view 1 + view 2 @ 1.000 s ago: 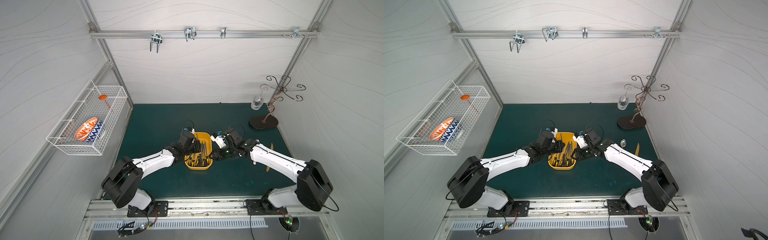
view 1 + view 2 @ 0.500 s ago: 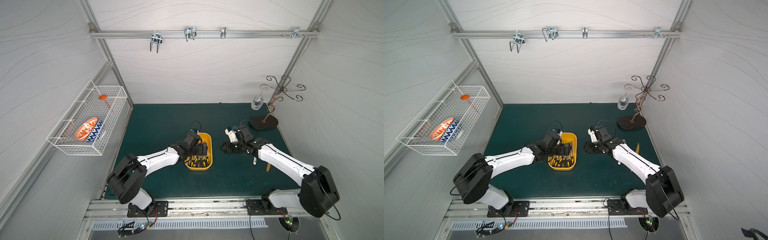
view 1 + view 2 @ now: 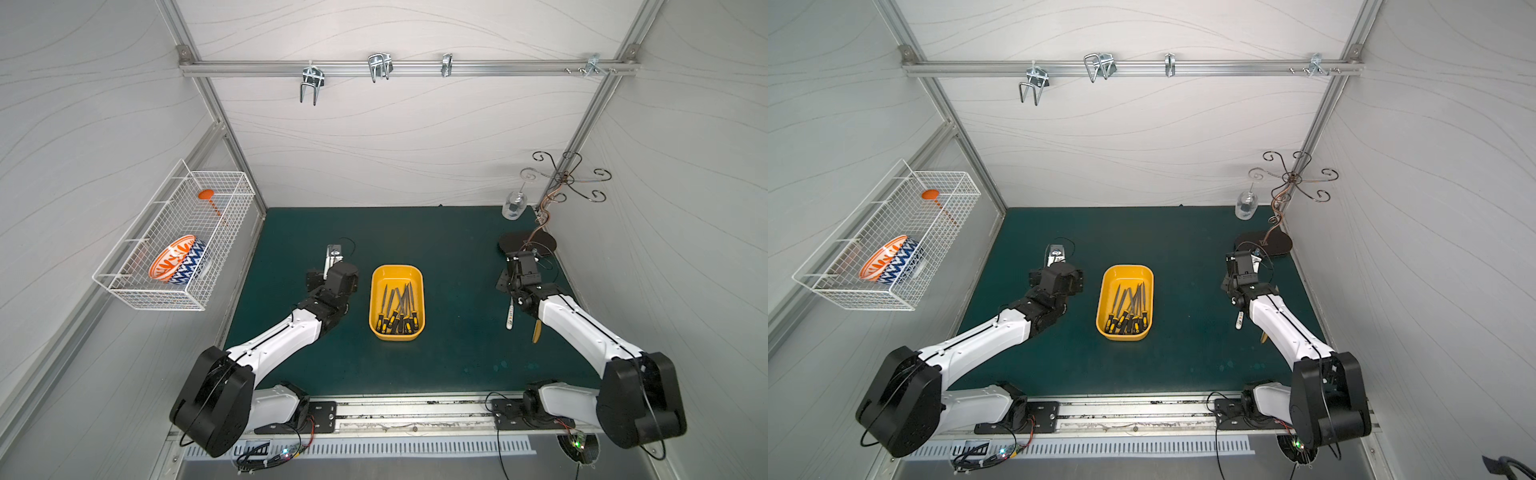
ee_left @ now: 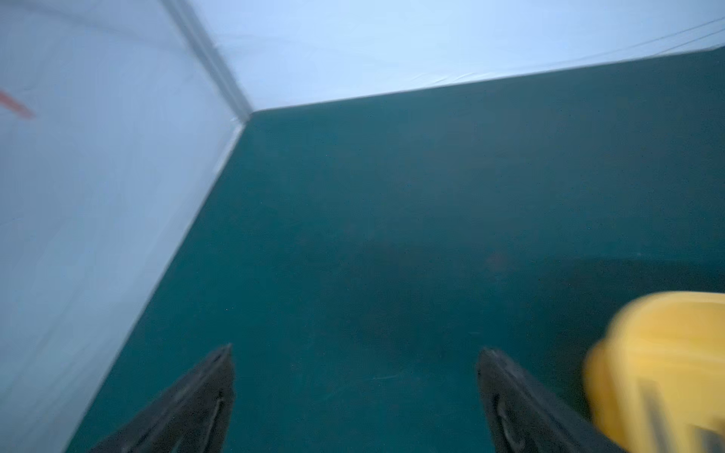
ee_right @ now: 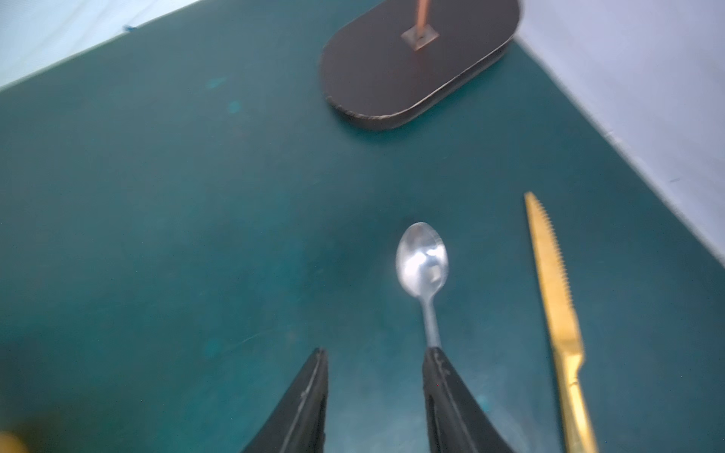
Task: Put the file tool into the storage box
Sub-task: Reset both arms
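Your job looks done: the files [image 3: 398, 309] lie heaped in the box [image 3: 397, 270], and none shows loose on the bench [image 3: 415, 232]. The left claw [image 4: 356, 349] is spread wide and empty beside the box. The right claw [image 5: 376, 349] is part-spread and empty, by a spoon [image 5: 421, 255] and knife [image 5: 553, 298]. The files overlap, so you cannot count them. The left wrist view is blurred and cuts the box off.

No text, label, brand, number or sign could be read. In both top views, small dark marks stood on the white spoon handle [image 3: 509, 318] and on a silver plate [image 3: 1054, 253] at the left wrist, all too small to make out.
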Action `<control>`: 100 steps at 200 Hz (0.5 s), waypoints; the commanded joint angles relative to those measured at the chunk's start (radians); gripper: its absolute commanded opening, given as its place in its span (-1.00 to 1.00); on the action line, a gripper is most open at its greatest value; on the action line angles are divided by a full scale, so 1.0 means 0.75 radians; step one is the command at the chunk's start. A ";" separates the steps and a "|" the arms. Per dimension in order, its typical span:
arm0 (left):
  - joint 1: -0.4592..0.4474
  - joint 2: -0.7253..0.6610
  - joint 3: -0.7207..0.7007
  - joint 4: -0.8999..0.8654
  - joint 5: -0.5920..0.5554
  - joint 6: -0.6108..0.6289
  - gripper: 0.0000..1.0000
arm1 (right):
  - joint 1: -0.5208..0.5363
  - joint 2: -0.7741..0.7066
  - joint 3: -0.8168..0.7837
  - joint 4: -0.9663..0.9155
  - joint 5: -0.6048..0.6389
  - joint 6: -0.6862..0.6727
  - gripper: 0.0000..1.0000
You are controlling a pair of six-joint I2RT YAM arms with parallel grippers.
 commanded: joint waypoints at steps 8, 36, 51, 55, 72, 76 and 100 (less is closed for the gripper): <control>0.171 0.104 0.004 0.218 -0.103 0.008 0.99 | 0.000 0.088 -0.040 0.305 0.232 -0.188 -0.11; 0.287 0.231 -0.069 0.502 -0.028 0.024 0.99 | -0.016 0.203 -0.189 0.740 0.147 -0.365 -0.09; 0.314 0.299 -0.090 0.642 0.008 0.057 0.99 | -0.033 0.286 -0.213 0.873 0.144 -0.420 -0.09; 0.315 0.306 -0.082 0.639 0.008 0.059 0.99 | -0.032 0.286 -0.206 0.873 0.139 -0.426 -0.09; 0.325 0.326 -0.136 0.796 0.138 0.123 0.99 | -0.060 0.307 -0.277 1.114 0.014 -0.542 -0.02; 0.329 0.339 -0.156 0.851 0.166 0.135 0.99 | -0.086 0.317 -0.282 1.116 -0.055 -0.518 0.07; 0.354 0.349 -0.178 0.894 0.254 0.136 0.99 | -0.165 0.360 -0.336 1.228 -0.372 -0.550 0.98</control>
